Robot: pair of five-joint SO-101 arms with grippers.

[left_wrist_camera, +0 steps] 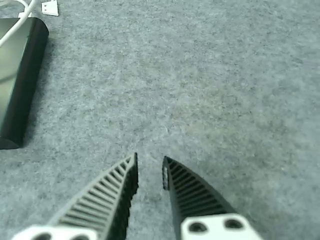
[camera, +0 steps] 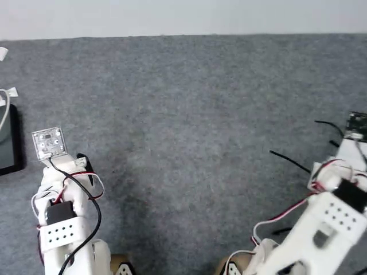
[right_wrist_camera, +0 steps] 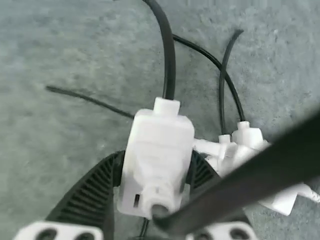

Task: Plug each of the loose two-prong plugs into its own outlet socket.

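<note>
Connector in hand: a white connector (right_wrist_camera: pixel 157 150) with a black cord (right_wrist_camera: pixel 167 55) leaving its far end sits at the right edge of the table. It is lifted or tipped enough for the wrist camera to see its near face. That face shows a slot and a round hole but no prongs, so I cannot tell whether it is a plug or a socket.
Right claw: the right claw (right_wrist_camera: pixel 156 162) is closed on the connector's two broad sides. Holding it across the body leaves the near face and the cord end free, likely so that it can be lined up with its mate.
Neighbouring pieces: more white pieces (right_wrist_camera: pixel 240 142) lie just beside the held one, each with its own thin black lead. These are probably the partners it has to meet.
Loose wires: black wires (camera: pixel 289 161) trail across the table toward the middle, and a dark cable (right_wrist_camera: pixel 260 165) crosses close in front of the right wrist camera, hiding part of the cluster.
Left claw: the left claw (left_wrist_camera: pixel 150 172) hangs low over bare cloth, its jaws parted a little with nothing between them. It is well apart from the connectors and appears to be parked.
Table: the grey felt-like table (camera: pixel 189 103) also carries a black box (left_wrist_camera: pixel 20 85) with a white cable (left_wrist_camera: pixel 15 15) at the far left, away from the work.
Step in hand: judging by the grip, this is aligning and then mating.
Risk: the crossing cable could snag or block the view.
</note>
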